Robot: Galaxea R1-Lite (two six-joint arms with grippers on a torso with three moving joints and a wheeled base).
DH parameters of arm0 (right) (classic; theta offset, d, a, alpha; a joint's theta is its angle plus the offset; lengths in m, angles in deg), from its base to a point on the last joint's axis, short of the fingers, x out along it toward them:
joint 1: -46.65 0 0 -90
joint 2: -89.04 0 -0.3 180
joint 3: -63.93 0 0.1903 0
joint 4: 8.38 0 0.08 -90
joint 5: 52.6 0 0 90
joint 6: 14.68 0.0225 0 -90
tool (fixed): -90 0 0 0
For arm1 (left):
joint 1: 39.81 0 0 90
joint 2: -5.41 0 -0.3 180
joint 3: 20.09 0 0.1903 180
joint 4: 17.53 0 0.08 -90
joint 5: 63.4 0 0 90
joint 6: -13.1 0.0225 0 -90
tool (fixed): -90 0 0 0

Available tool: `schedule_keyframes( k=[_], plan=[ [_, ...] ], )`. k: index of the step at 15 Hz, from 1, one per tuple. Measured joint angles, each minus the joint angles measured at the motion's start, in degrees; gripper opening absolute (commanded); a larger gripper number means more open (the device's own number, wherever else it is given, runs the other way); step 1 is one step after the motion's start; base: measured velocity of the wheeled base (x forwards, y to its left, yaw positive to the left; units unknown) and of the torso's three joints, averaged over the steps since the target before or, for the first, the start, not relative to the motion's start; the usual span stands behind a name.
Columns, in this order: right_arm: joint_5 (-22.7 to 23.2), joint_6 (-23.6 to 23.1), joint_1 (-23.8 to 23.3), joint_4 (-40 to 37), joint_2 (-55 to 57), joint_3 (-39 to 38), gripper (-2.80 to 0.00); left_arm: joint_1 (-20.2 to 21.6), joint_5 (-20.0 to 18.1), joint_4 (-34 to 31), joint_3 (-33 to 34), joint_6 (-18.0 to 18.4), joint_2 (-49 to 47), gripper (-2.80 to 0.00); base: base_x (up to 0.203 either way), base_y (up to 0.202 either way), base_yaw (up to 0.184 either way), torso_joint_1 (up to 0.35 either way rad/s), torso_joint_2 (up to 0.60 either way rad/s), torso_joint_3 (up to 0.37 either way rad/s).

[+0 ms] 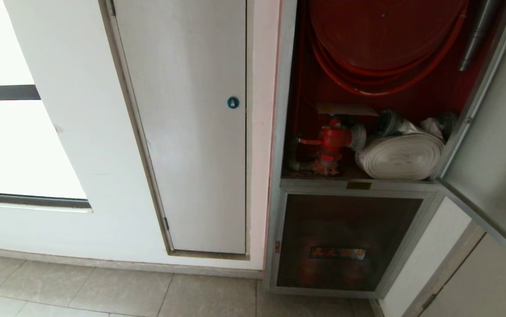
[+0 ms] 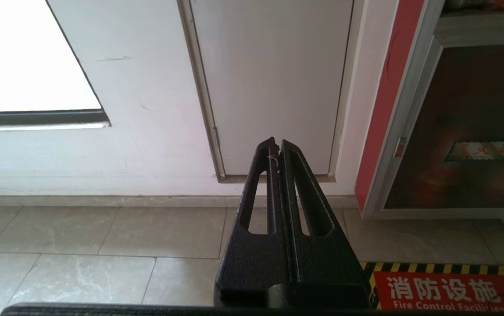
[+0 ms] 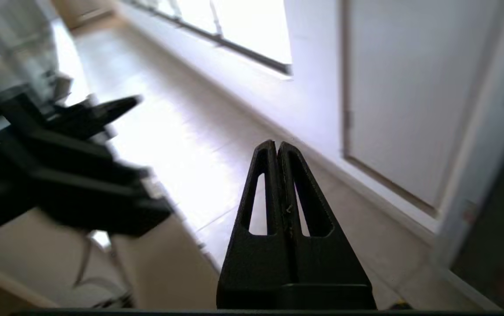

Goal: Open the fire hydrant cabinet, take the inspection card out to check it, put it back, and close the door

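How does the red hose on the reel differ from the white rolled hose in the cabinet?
The red hose is thin and wound around a large reel high in the cabinet; the white hose is flat, rolled tight with no reel, and lies on the shelf below, beside the red valve. Both are coiled.

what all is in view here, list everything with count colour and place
fire hydrant cabinet: 1, silver frame, red inside, right of the white door
door: 1, silver-framed, swung open at far right
hose reel: 1, red, upper compartment
hydrant valve: 1, red, cabinet shelf
rolled hose: 1, white, beside the valve
lower glass panel: 1, dark brown, under the shelf
white door: 1, blue round lock, left of the cabinet
floor sign: 1, red, on the tiles
left gripper: 1, black, jaws shut, low, towards the white door
right gripper: 1, black, jaws shut, empty
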Motion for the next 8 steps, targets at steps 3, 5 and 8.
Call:
schedule_keyframes(
  k=[3, 5, 8],
  plan=[
    [1.16, 0.1, 6.07, -3.41, -3.94, 0.89, -2.8, 0.0, 0.0, -0.02, -0.02, 0.02, 0.0, -2.8, 0.0, 0.0, 0.0, 0.0, 0.0, 0.0],
    [1.19, 0.97, 7.92, -5.82, -8.52, 0.26, -2.8, 0.02, 0.02, -0.02, -0.02, 0.0, 0.0, -2.8, 0.0, 0.0, 0.0, 0.0, 0.0, 0.0],
    [-2.26, 4.69, 13.31, -8.58, -17.26, -0.87, -2.8, 0.02, 0.02, -0.02, -0.02, 0.11, 0.0, -2.8, 0.0, 0.0, 0.0, 0.0, 0.0, 0.0]
  ],
)
